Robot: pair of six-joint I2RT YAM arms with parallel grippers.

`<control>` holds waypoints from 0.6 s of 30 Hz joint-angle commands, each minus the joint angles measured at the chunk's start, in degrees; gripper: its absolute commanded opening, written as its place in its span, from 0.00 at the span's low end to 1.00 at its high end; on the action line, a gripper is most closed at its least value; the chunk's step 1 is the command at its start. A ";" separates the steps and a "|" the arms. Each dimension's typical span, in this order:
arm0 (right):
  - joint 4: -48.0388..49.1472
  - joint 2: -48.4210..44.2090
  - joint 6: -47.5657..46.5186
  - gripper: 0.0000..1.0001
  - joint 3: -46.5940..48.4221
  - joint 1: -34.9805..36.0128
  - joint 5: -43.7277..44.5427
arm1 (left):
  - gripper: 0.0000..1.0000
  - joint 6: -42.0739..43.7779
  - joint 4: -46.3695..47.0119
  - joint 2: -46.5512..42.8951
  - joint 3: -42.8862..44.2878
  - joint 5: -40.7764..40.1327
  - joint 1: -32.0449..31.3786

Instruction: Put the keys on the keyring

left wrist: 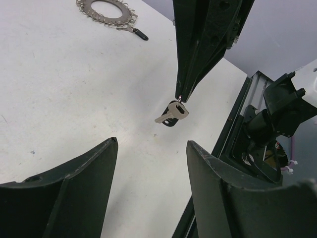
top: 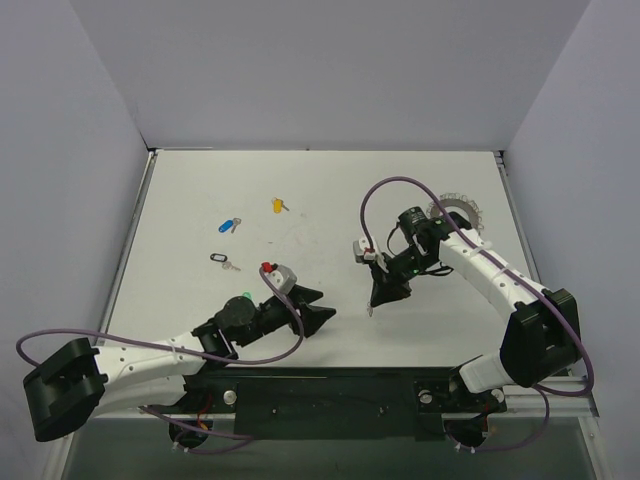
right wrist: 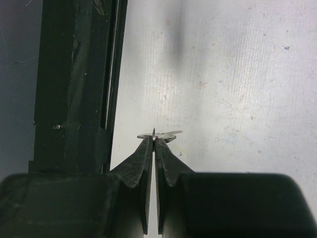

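Note:
My right gripper (top: 372, 306) points down at the table's middle, shut on the small split ring of a silver key (right wrist: 166, 134). In the left wrist view the key (left wrist: 172, 113) hangs from the right fingertips (left wrist: 181, 91), a dark part behind it. My left gripper (top: 325, 307) is open and empty, just left of it, its jaws wide apart (left wrist: 152, 143). The keyring (top: 457, 211), a flat beaded silver ring, lies back right, partly behind the right arm; it also shows in the left wrist view (left wrist: 106, 11). A yellow key (top: 279, 205) and a blue key (top: 229, 225) lie back left. A green key shows near my left gripper.
A black-headed key (top: 222, 260) lies left of centre. A small black-headed piece (left wrist: 140, 34) lies against the keyring's edge. The table's black front rail (right wrist: 74, 84) runs close to the right gripper. Grey walls enclose the table.

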 commanded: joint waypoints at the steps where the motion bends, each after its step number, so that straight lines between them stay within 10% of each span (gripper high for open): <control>1: -2.98 -0.21 -1.75 0.00 0.21 -0.63 -3.41 | 0.69 0.75 0.91 -1.71 -0.57 -2.42 0.38; 18: -5.17 0.14 -6.23 0.00 -0.58 -2.21 -5.69 | 0.72 0.40 1.53 -3.47 -2.50 -4.01 0.73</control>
